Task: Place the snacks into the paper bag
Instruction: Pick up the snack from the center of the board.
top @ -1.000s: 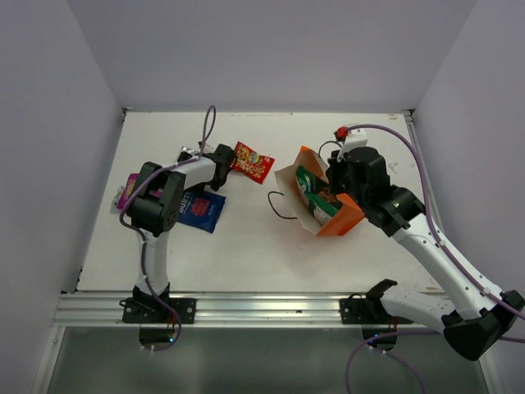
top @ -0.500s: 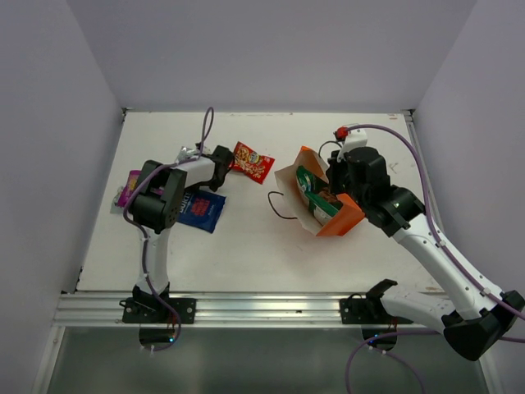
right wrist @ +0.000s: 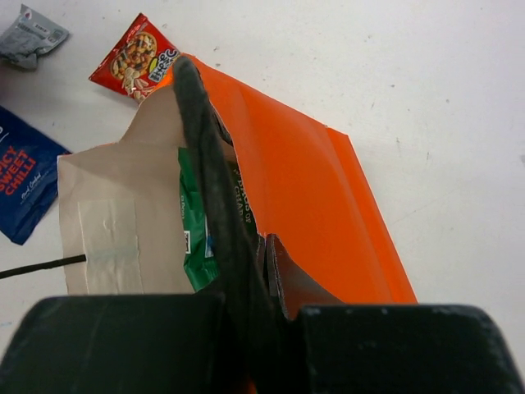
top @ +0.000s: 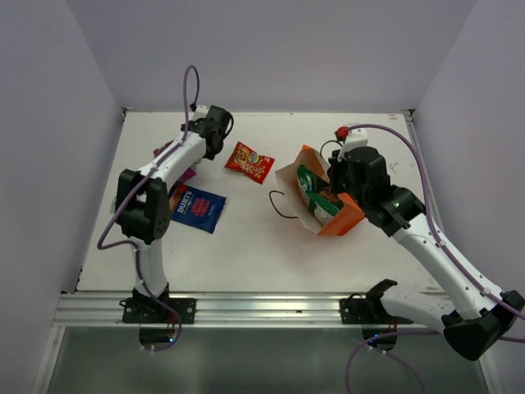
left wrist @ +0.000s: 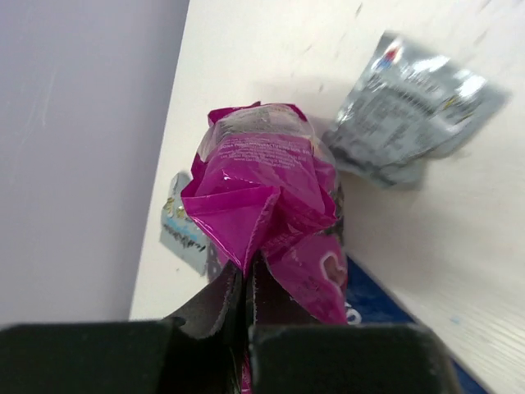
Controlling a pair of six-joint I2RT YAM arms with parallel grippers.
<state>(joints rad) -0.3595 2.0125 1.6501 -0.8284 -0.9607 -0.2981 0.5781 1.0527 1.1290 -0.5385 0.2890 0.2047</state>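
My left gripper (left wrist: 246, 275) is shut on a crumpled magenta packet (left wrist: 262, 189), held up off the table. In the top view that packet (top: 188, 172) peeks out under the left forearm. A silver-grey packet (left wrist: 410, 107) lies on the table beyond it, and the dark blue packet (top: 197, 209) lies below. The red packet (top: 248, 162) lies left of the orange paper bag (top: 340, 217). My right gripper (right wrist: 275, 263) is shut on the bag's rim, holding the mouth open toward the left. A green-and-white packet (right wrist: 197, 238) sits inside.
The left wall (left wrist: 82, 123) stands close beside the held packet, with a small pale printed scrap (left wrist: 184, 226) at its foot. One black cord handle (top: 279, 205) trails left of the bag. An aluminium rail (top: 262, 308) runs along the near table edge.
The left gripper closed on the magenta packet near the left wall and lifted it, its wrist swinging toward the back of the table. The right arm and bag stayed still.
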